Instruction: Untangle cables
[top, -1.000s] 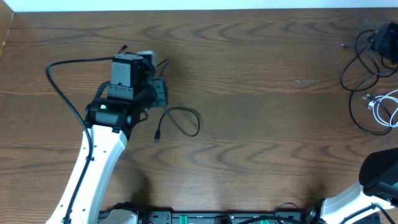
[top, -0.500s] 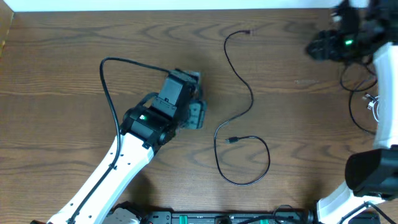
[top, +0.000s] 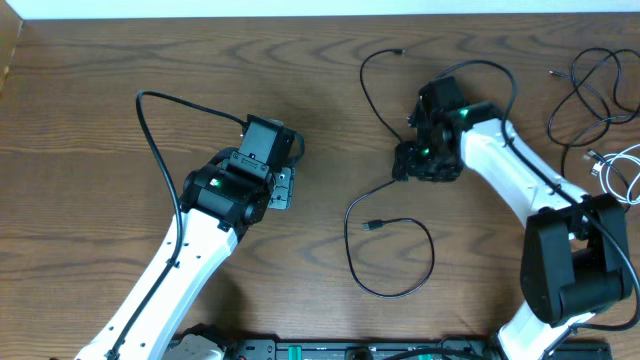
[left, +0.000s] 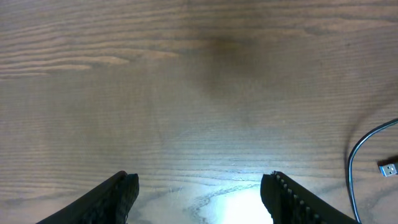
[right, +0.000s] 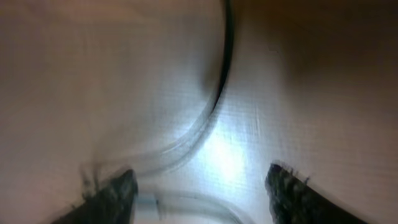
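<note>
One black cable (top: 400, 140) lies loose on the table, running from a plug at the back (top: 400, 50) into a wide loop (top: 400, 290) near the front, with its other plug (top: 372, 226) inside the loop. My right gripper (top: 408, 165) hovers low over its middle stretch. In the blurred right wrist view the cable (right: 217, 93) curves down between the open jaws of the right gripper (right: 202, 177). My left gripper (top: 282, 190) is open and empty (left: 199, 183), left of the cable (left: 353, 162). More black cables (top: 590, 90) and a white one (top: 620, 170) lie tangled at the far right.
The left arm's own thick black wire (top: 150, 130) arcs over the wooden table (top: 120, 60). A white wall strip runs along the table's back edge. The right arm's base (top: 570, 270) stands at the front right, well in front of the tangled pile.
The left gripper opened, let the black cable go and drew back to the left. The right arm swung from the back right corner down onto the cable's middle.
</note>
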